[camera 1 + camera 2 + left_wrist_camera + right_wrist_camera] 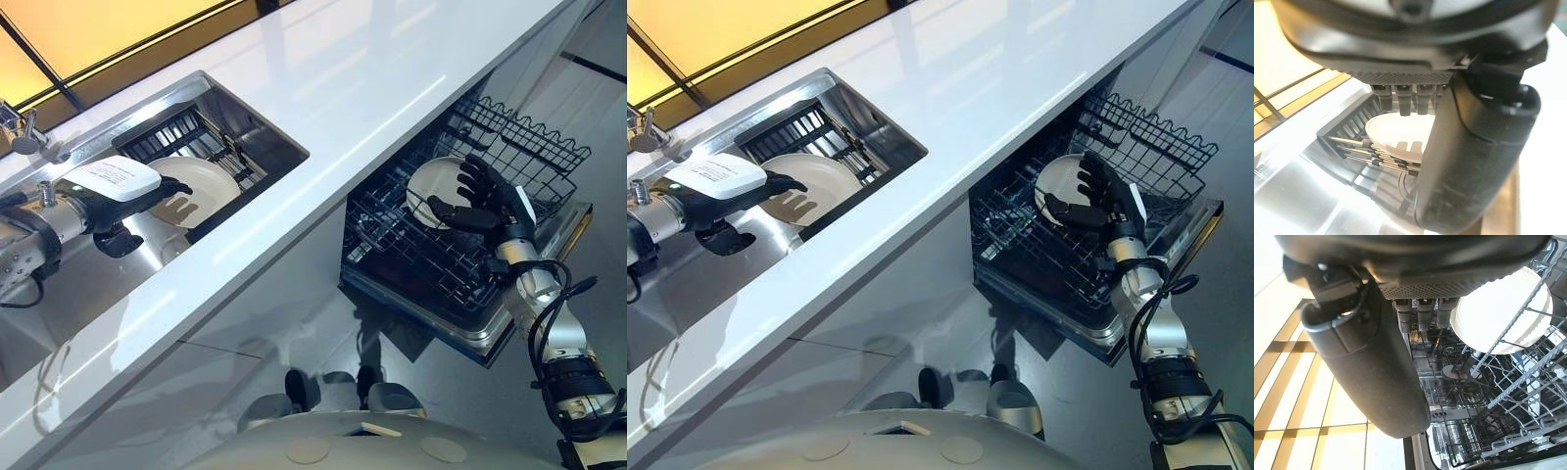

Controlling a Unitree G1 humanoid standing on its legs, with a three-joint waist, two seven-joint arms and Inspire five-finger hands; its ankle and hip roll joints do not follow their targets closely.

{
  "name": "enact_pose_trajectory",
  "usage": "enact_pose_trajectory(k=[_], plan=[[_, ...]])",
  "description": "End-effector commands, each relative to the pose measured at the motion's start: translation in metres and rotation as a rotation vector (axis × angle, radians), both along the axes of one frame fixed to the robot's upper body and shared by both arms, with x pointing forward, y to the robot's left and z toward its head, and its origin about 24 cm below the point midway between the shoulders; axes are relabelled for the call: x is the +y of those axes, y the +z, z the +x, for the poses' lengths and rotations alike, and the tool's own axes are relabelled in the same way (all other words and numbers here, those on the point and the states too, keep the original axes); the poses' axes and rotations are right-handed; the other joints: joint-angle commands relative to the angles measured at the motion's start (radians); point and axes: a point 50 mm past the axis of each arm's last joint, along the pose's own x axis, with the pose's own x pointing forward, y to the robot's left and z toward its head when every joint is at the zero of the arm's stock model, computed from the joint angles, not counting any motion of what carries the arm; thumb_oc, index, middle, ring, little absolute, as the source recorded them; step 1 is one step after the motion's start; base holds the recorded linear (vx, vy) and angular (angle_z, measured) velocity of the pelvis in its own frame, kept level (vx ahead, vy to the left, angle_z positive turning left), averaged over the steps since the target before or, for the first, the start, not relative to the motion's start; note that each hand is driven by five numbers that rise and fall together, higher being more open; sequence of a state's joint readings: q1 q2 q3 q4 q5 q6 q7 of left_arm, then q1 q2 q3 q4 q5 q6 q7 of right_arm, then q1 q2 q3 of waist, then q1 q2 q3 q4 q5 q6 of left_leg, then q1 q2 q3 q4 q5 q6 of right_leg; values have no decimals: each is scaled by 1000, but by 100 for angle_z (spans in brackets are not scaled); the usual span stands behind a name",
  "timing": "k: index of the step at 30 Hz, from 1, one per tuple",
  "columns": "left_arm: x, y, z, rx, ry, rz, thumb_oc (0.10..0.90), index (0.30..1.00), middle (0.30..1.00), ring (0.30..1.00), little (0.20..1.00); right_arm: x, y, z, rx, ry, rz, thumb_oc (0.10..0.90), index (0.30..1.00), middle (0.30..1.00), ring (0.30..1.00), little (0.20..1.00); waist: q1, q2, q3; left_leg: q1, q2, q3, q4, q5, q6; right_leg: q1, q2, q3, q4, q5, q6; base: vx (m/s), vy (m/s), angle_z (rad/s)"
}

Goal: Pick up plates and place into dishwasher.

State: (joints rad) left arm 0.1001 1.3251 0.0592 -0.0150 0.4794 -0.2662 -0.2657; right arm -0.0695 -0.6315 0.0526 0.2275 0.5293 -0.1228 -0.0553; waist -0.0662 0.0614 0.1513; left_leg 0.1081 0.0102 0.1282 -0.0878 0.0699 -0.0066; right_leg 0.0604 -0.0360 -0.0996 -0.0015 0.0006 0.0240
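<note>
The long white bench (323, 88) runs across the room, with the sink (269, 137) sunk into it and the dishwasher rack (411, 264) pulled out below its edge. One plate (436, 186) stands on edge between the rack's wires, which I judge are what keep it upright. Another plate (211, 181) leans on a dark drainer (171, 132) in the sink, not yet moved across. The right robot hand (485, 201) sits just beside the racked plate, fingers spread and clasping nothing. The left robot hand (108, 211) hovers over the sink plate with straight fingers, likely lining up a grab. A white label (113, 178) on its back carries print too small to read.
</note>
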Motion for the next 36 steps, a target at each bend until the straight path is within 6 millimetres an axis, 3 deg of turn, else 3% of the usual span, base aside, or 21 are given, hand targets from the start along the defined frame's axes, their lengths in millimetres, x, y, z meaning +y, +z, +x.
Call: enact_pose_trajectory(k=[1, 11, 23, 36], plan=[[27, 14, 5, -189, 98, 32, 800, 900, 900, 900, 900, 7, 49, 11, -239, 50, -26, 800, 900, 900, 900, 900, -19, -8, -57, -40, -46, -48, 13, -69, 0, -27, 25, -53, 54, -49, 98, 0, 0, 0], [41, -40, -3, -229, 156, -13, 800, 900, 900, 900, 900, 8, 49, 12, -237, 49, -30, 800, 900, 900, 900, 900, -16, -24, -51, -36, -47, -43, 13, -69, 3, -28, 28, -55, 60, -54, 93, 0, 0, 0], [24, -33, 5, -336, 37, 58, 800, 900, 900, 900, 900, 12, 44, 8, -223, 78, -19, 800, 900, 900, 900, 900, -29, -26, -52, -33, -47, -37, 13, -73, 2, -32, 27, -54, 67, -58, 94, 3, 0, 0], [16, -58, 5, -492, -47, 68, 800, 900, 900, 900, 900, 26, 32, 11, -184, 133, 10, 800, 900, 900, 900, 900, -36, -29, -54, -34, -51, -39, 10, -70, 1, -39, 26, -52, 70, -59, 94, 28, 6, 0]])
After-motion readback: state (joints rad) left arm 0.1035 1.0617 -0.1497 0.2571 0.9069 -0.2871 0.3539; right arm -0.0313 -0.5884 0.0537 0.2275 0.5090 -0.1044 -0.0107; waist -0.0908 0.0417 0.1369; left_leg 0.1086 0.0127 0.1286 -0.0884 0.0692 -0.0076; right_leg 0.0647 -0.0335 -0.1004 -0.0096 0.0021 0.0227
